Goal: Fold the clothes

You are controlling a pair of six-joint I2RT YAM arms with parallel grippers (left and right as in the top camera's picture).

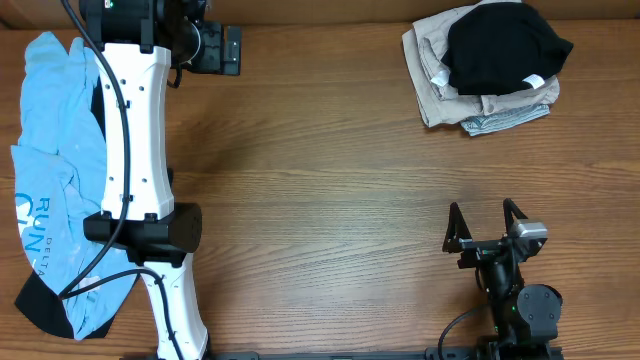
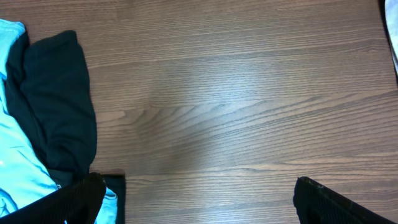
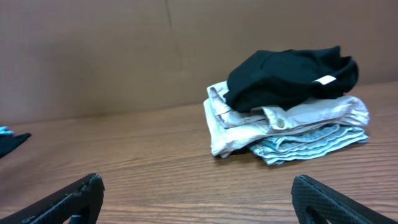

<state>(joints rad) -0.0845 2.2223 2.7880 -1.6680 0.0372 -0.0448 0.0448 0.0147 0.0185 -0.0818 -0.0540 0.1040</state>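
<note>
A folded stack sits at the table's far right. Its top piece is a black garment (image 1: 500, 45) with a small white tag (image 1: 535, 81), lying on beige pieces (image 1: 437, 82) and a striped piece (image 1: 505, 120). The right wrist view shows the same black garment (image 3: 283, 74), beige pieces (image 3: 292, 118) and striped piece (image 3: 311, 144). A light blue printed T-shirt (image 1: 50, 160) lies crumpled at the left edge with black fabric (image 2: 59, 106) beside it. My left gripper (image 1: 218, 47) (image 2: 199, 199) is open and empty over bare wood. My right gripper (image 1: 487, 222) (image 3: 199, 199) is open and empty, well short of the stack.
The white left arm (image 1: 135, 150) stretches from the near edge to the far edge, beside the blue T-shirt (image 2: 18, 168). A brown wall (image 3: 124, 50) stands behind the wooden table (image 1: 330, 180).
</note>
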